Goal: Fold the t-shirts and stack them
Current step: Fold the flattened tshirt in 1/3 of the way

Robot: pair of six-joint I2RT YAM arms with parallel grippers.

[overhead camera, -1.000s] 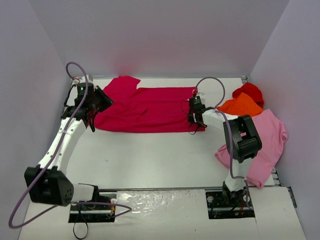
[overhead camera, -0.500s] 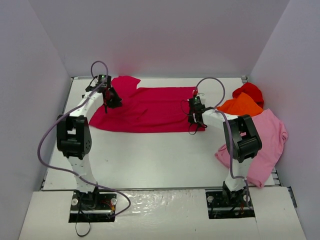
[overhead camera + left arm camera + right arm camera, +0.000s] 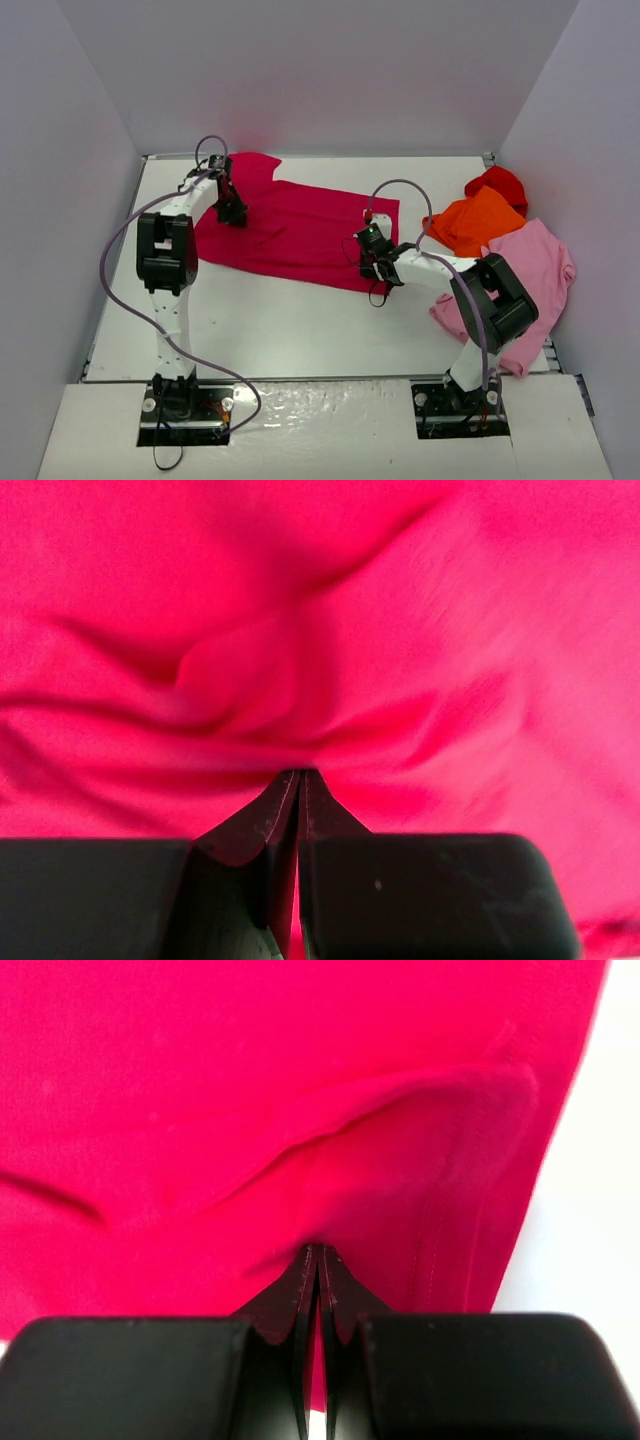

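Observation:
The large crimson-magenta t-shirt [image 3: 300, 225] lies spread across the back of the table, its right end slanted toward the front. My left gripper [image 3: 232, 212] is shut on the cloth near the shirt's left end; the left wrist view shows its fingertips [image 3: 300, 777] pinching a wrinkled ridge of crimson cloth [image 3: 320, 630]. My right gripper [image 3: 372, 262] is shut on the shirt's near right hem. In the right wrist view it [image 3: 318, 1252] nips a raised fold [image 3: 400, 1130] next to the stitched edge. At the right lie the orange t-shirt [image 3: 480, 220], the red one [image 3: 497, 183] and the light pink one [image 3: 535, 275].
The white table [image 3: 300, 320] is enclosed by pale walls at the back and on both sides. The pink shirt hangs over the table's right edge beside my right arm's base. Purple cables loop off both arms.
My left arm swung in from the left side to the shirt's left end and shut on the cloth. My right gripper dragged the near right corner forward and leftward, skewing the shirt.

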